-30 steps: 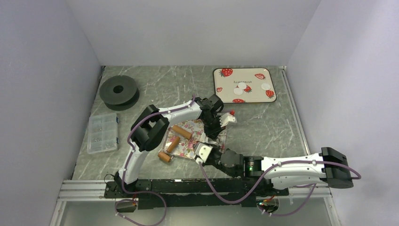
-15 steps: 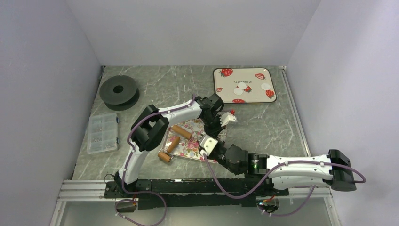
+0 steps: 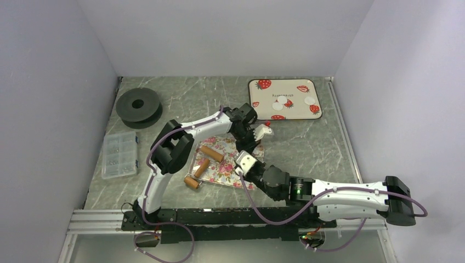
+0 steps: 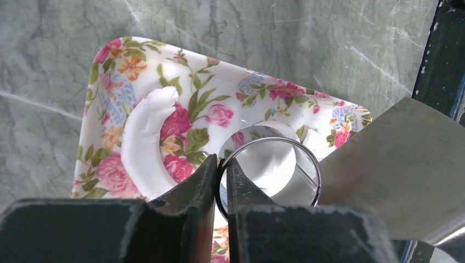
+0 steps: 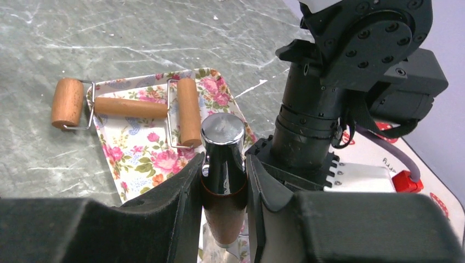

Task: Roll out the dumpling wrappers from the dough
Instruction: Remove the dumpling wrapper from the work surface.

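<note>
Over the floral tray (image 3: pixel 219 171), my left gripper (image 4: pixel 221 164) is shut on the wall of a metal ring cutter (image 4: pixel 300 189). White dough (image 4: pixel 143 143) lies as a curved strip on that tray (image 4: pixel 109 82), and more white shows inside the ring. A scraper with a wooden handle and chrome cap (image 5: pixel 222 131) is clamped in my right gripper (image 5: pixel 224 159); its flat metal blade (image 4: pixel 395 159) sits right beside the cutter. Both grippers (image 3: pixel 248 147) (image 3: pixel 253 171) meet at the tray's right end. Three dumpling wrappers (image 3: pixel 282 101) lie on the strawberry tray (image 3: pixel 263 112) at the back.
A wooden roller with a wire frame (image 5: pixel 129 107) lies across the floral tray's left part (image 3: pixel 203 166). A black spool (image 3: pixel 138 105) and a clear compartment box (image 3: pixel 119 154) stand at the left of the marble table.
My right arm has pushed forward and up with the scraper until it sits against the left gripper. The left gripper has edged slightly toward the back.
</note>
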You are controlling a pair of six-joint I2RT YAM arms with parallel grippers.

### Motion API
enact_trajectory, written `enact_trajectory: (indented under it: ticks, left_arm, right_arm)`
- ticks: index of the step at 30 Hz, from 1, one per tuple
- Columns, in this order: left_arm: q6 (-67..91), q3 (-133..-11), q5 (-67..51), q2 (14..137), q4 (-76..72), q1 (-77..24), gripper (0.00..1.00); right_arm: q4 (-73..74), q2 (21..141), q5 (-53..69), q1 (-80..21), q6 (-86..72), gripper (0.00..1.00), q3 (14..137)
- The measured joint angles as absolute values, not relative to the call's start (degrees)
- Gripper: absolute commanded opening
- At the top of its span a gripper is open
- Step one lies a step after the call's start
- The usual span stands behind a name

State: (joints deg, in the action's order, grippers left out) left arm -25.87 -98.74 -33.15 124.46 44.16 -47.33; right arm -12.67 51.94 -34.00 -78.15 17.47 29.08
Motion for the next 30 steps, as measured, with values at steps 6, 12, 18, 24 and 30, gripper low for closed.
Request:
enact_trajectory:
  ticks: [6,12,18,24,30]
  left_arm:
    - [-24.7,-98.7,-34.0,124.5,44.2,-44.4,0.15]
    - [-24.2,-98.7,-34.2,124.4,44.2,-41.2,0.15]
    - [-24.1,-98.7,-34.2,124.4,44.2,-40.0,0.16]
    - [-23.9,-98.6,-34.7,123.2,44.2,-39.7,0.16]
    - [-22.9,-98.6,-36.1,121.8,44.2,-39.9,0.15]
  right_arm:
    - [-13.0,53.6,-32.6,-77.8,16.4,0.0,29.1]
    - [-13.8,56.5,-30.9,-76.6,16.1,0.0,29.1]
    - [-14.6,57.3,-29.1,-74.7,15.2,0.0,29.3]
    - [-14.2,57.5,-28.0,-74.6,14.9,0.0,30.1]
    - [-12.2,54.6,-28.0,-74.2,14.5,0.0,30.2]
